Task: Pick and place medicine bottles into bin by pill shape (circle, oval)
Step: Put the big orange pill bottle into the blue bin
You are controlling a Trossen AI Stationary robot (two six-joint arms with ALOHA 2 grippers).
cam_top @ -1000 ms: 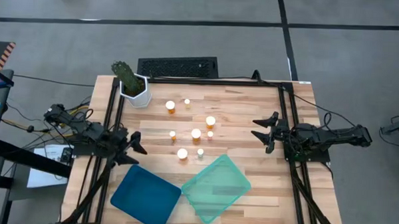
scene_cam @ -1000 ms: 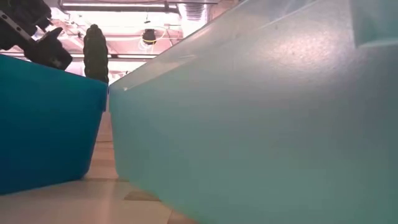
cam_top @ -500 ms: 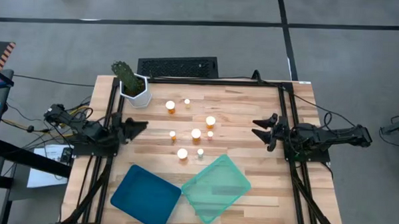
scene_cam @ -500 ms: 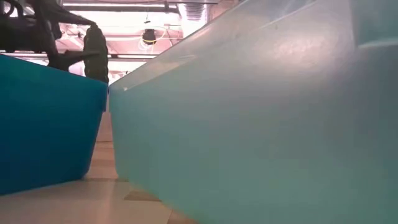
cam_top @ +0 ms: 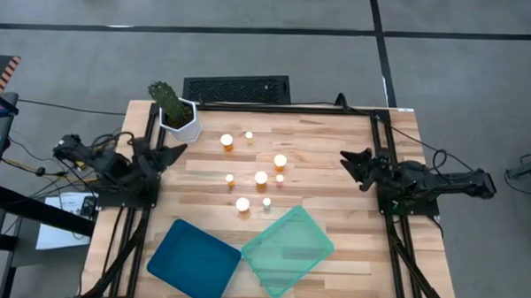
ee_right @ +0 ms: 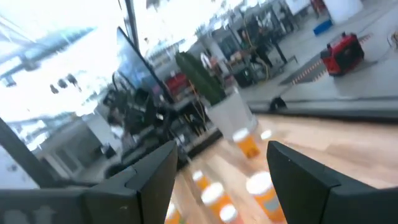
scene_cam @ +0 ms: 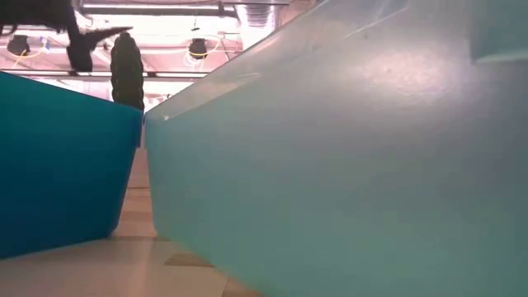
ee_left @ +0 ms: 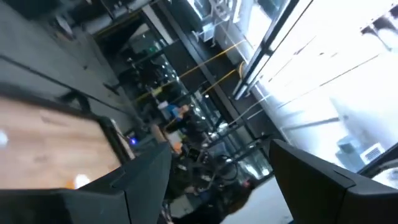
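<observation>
Several small amber bottles with white caps stand upright on the wooden table [cam_top: 337,138], among them one at the far left of the group [cam_top: 227,141], one in the middle [cam_top: 261,177] and one nearest the trays [cam_top: 242,204]. Some show in the right wrist view [ee_right: 249,144]. My left gripper [cam_top: 165,153] is open and empty at the table's left edge, raised, near the plant pot; it also shows in the low view [scene_cam: 95,45]. My right gripper [cam_top: 352,163] is open and empty at the table's right side, pointing toward the bottles.
A blue tray [cam_top: 193,260] and a teal tray [cam_top: 289,249] lie at the table's near edge. A white pot with a green plant [cam_top: 174,110] stands at the far left corner. A black grille-like object [cam_top: 237,89] lies beyond the far edge.
My left gripper has gone from beside the blue tray toward the table's far edge and up, tipping upward, and stays open. My right gripper has drawn back a little toward the table's right edge and tipped up.
</observation>
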